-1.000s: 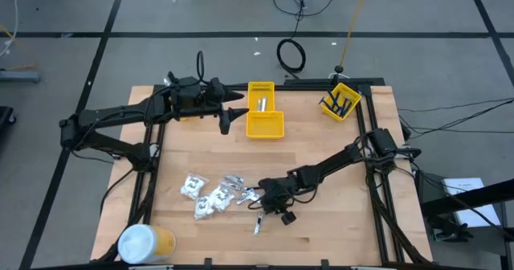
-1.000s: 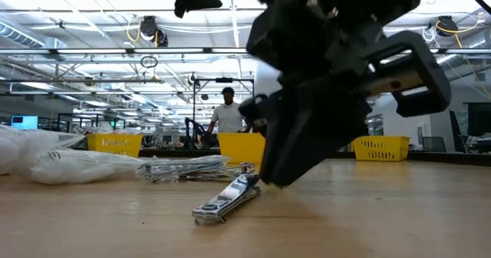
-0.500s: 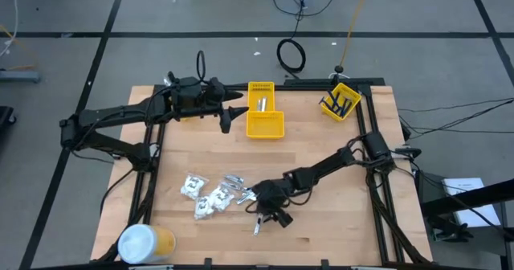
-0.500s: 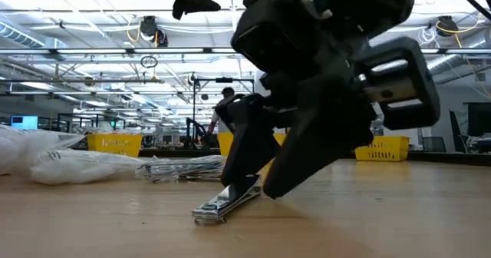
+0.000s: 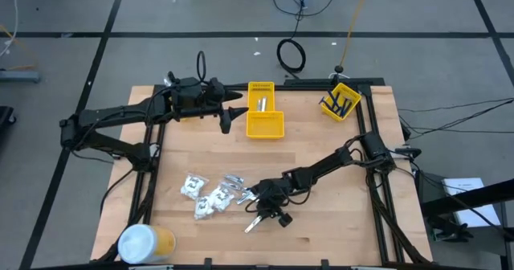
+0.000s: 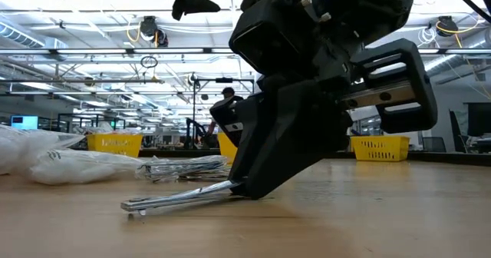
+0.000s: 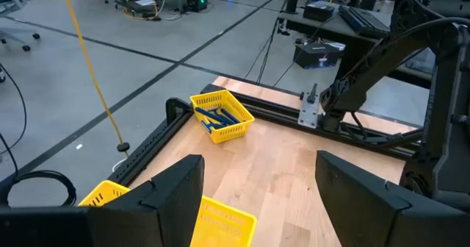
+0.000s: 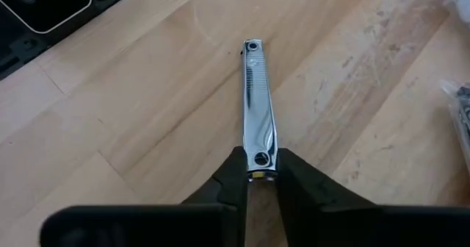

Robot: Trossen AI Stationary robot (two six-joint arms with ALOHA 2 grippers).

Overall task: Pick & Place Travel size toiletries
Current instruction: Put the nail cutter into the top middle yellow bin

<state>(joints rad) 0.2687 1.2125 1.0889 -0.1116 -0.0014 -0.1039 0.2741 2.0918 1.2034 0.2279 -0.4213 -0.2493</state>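
Nail clipper (image 8: 258, 115) lies on the table (image 5: 337, 222), right of the packets (image 5: 205, 198).

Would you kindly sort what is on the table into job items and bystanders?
Job items: shiny metal nail clipper pinched in the right hand; white crinkly plastic-wrapped packets; dark blue razors; yellow plastic bins.
Bystanders: large white-and-yellow cylinder; left hand waiting.
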